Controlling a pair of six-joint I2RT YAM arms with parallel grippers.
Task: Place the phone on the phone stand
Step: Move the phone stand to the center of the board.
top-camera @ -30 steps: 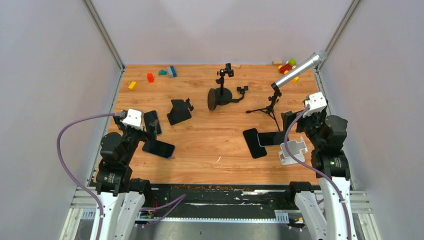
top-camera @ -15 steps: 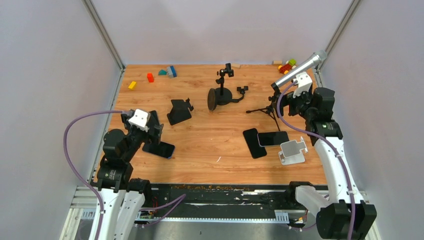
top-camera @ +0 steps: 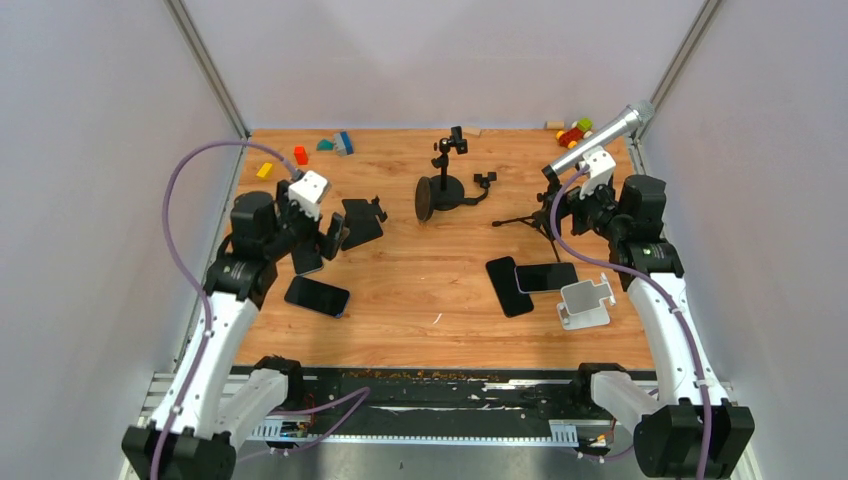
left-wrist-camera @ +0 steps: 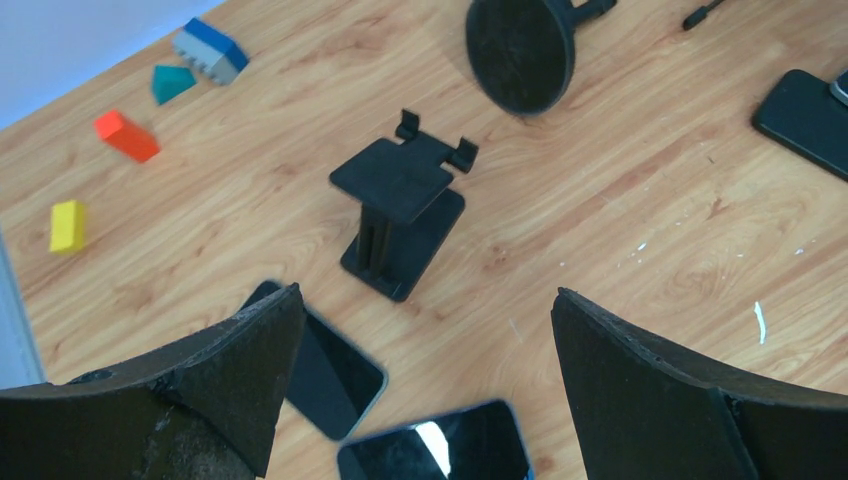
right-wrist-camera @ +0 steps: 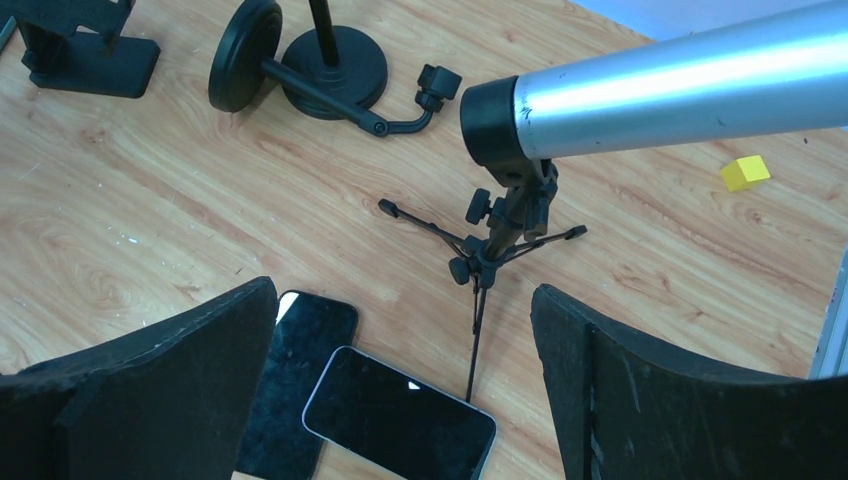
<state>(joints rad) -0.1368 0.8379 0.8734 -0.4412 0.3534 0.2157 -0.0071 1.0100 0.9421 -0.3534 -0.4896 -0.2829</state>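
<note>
Left gripper point(left-wrist-camera: 424, 300) spread wide, nothing between the fingers point(left-wrist-camera: 200, 380), held above the left side of the table point(top-camera: 420, 270). Right gripper point(right-wrist-camera: 400, 295) also spread wide and empty, raised near the tripod point(top-camera: 530, 215) that carried a silver tube point(top-camera: 600, 140).

Four phones, all flat on the wood, none on a stand. Left pair: near-left phone point(top-camera: 317, 296) lay with its long axis roughly left-right, right end tipped slightly toward the near edge. Second left phone point(left-wrist-camera: 318, 362) sat just beyond it, long axis roughly near-far, partly hidden under the left gripper in the top view. The two were close at one corner; could not tell if they touched. Right pair: dark phone point(top-camera: 508, 286) lay with its long axis near-far, slightly angled. Silver-edged phone point(top-camera: 547, 276) lay left-right, overlapping the dark phone's far corner.

Black phone stand point(left-wrist-camera: 400, 215) stood upright just beyond the left pair, its tilted plate's two lip hooks pointing toward the right. White phone stand point(top-camera: 585, 302) stood just beside the silver-edged phone, on its near-right.

Round-base holder point(top-camera: 445, 190) at far centre; coloured blocks point(top-camera: 300, 155) along the far edge.
</note>
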